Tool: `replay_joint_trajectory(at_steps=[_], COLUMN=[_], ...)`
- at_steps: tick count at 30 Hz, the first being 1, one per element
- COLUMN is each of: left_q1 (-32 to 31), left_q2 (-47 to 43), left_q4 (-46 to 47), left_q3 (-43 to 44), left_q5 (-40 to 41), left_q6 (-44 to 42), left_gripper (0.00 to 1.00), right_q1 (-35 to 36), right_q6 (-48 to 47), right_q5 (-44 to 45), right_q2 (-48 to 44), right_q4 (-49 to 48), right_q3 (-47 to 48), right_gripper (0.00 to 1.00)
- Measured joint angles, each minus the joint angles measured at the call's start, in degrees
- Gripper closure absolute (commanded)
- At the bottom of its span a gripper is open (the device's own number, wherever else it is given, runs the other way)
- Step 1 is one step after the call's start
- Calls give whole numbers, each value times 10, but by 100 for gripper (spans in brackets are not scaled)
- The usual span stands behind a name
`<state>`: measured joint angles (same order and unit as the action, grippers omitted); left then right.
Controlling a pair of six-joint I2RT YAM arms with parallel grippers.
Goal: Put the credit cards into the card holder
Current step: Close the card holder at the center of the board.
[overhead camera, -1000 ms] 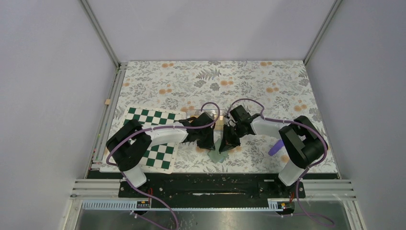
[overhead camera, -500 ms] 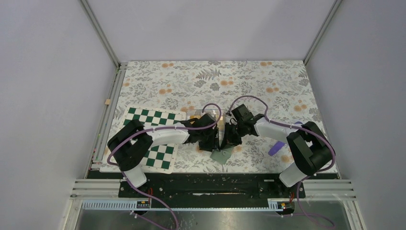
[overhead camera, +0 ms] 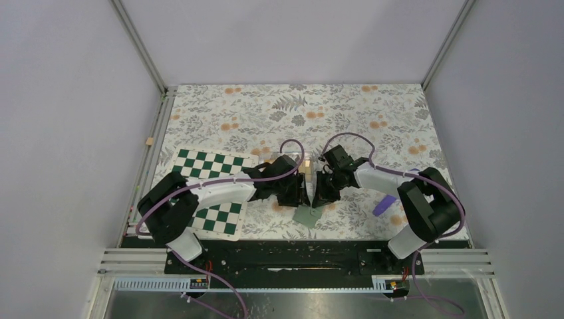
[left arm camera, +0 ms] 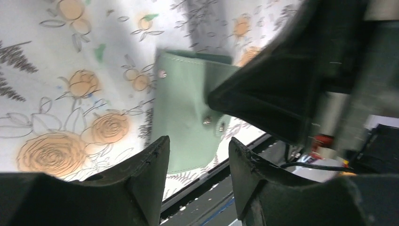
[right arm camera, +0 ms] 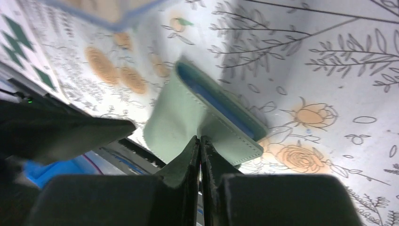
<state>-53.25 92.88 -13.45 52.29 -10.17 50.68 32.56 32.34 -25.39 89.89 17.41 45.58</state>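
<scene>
The pale green stitched leather card holder (right arm camera: 181, 115) lies on the floral-printed tablecloth (overhead camera: 372, 126) near the front edge, between the two arms, its blue-lined slot facing up in the right wrist view. We judge it light, soft and floppy. It would probably slide on the cloth and sag shut unless it is pinned, so a thin flap or outer edge is the place to hold it, leaving the slot mouth free. The right gripper (right arm camera: 200, 141) does that: its jaws are together and appear to nip the near flap. The left gripper (left arm camera: 196, 147) hangs just above the holder's other side with its jaws apart and nothing between them. The small orange-yellow credit cards (overhead camera: 306, 170) seem to be the tan stack just behind both grippers, possibly in a clear tray, though we cannot make out single cards. They should be stiff, thin, light and slick, hard to lift flat, so each is best pinched across an edge. Compared with a second ago, the left jaws have parted, the left arm's elbow, already over the green-and-white chequered board (overhead camera: 216, 193), has moved out slightly, and the right arm has shifted a little, while the holder sits almost where it was.
</scene>
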Motion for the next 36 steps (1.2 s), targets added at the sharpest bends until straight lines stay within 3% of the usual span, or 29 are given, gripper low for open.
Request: replay_joint_trajectory(at_steps=[9,16,23,28,36], left_q1=[0,0,0,0,-1], left_q2=[6,47,57,63,66], left_q4=[68,92,103,106,90], left_q3=[-2,-3,-3,-3,0], left_q5=[-52,-83,-95,-105,-103], left_q6=[5,11,14,13,1], left_gripper=[58,77,83,100,100], right_q1=[-1,-1,-1,-1,-1], right_q6=[-9,-11,-12,-12,-13], right_q5=[5,4,4,4,4], right_q2=[20,21,21,22,23], right_q4=[3,4,6,7,8], right_q3=[-2,-1,0,2,2], right_gripper=[92,92,92,92,92])
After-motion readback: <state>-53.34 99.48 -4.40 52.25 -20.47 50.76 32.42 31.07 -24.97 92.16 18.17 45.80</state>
